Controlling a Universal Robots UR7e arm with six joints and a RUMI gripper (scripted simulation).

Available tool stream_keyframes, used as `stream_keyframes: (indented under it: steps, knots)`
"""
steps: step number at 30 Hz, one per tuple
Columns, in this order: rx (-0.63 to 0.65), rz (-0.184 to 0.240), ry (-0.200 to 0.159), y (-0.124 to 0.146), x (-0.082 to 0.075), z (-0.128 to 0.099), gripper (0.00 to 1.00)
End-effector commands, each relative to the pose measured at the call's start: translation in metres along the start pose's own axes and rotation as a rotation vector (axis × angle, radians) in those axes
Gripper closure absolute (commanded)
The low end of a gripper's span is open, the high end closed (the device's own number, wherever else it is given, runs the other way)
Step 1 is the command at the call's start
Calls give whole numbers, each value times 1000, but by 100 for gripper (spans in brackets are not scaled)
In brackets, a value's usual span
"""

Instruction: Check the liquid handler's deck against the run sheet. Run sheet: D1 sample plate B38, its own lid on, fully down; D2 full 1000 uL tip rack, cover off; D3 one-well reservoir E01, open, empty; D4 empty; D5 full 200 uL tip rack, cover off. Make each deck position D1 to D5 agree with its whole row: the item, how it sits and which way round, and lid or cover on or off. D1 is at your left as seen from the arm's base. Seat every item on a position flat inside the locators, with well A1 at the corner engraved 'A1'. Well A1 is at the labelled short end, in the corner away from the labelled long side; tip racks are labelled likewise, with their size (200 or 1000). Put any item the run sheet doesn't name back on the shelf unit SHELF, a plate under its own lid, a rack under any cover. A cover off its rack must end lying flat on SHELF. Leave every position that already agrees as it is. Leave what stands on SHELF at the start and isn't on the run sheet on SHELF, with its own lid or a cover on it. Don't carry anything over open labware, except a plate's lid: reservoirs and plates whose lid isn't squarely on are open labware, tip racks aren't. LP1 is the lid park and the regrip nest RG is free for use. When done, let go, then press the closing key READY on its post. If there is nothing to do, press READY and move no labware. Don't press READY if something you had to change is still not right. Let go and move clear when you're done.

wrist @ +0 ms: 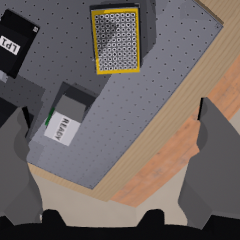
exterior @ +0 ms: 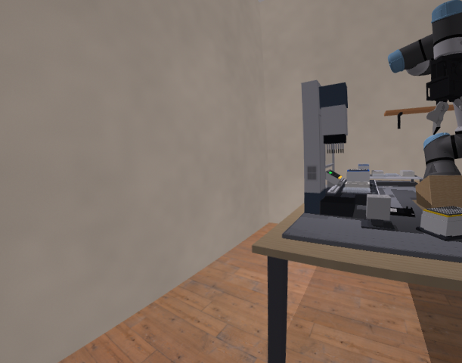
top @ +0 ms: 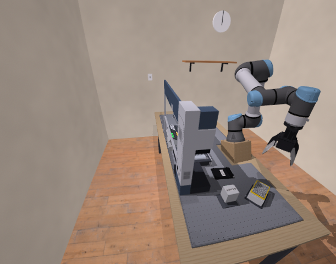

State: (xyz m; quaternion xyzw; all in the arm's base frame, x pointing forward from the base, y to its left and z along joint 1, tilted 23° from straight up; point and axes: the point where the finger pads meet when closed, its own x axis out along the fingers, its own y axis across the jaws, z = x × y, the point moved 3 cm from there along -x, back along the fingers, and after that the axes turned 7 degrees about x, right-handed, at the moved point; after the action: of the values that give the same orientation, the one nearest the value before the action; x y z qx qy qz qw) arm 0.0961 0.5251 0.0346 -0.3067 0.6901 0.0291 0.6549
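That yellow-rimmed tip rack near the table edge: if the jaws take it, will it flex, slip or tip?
The tip rack looks like a boxy moulded block, so probably stiff. Its smooth pale side walls may slip. Low and wide, it should resist tipping.

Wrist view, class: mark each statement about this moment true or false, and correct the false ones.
1. The jaws of the gripper are open and hold nothing. True.
2. The yellow-rimmed tip rack has a cover on it. False: its grid of holes is exposed.
3. The READY key lies between the LP1 lid park and the tip rack. True.
4. The gripper is touching the READY key. False: it hangs well above, out past the table edge.
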Motion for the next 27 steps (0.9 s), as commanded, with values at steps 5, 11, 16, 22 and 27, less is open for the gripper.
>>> stream_keyframes:
  steps: [5,11,16,22,27]
  knots:
    - [1,1,-1,1,-10,1,18]
    - [123,0,1,-12,-9,27,18]
    - [224,1,0,-13,-10,27,18]
    - [300,-1,0,-12,-9,24,18]
    - [401,-2,1,-13,-8,24,18]
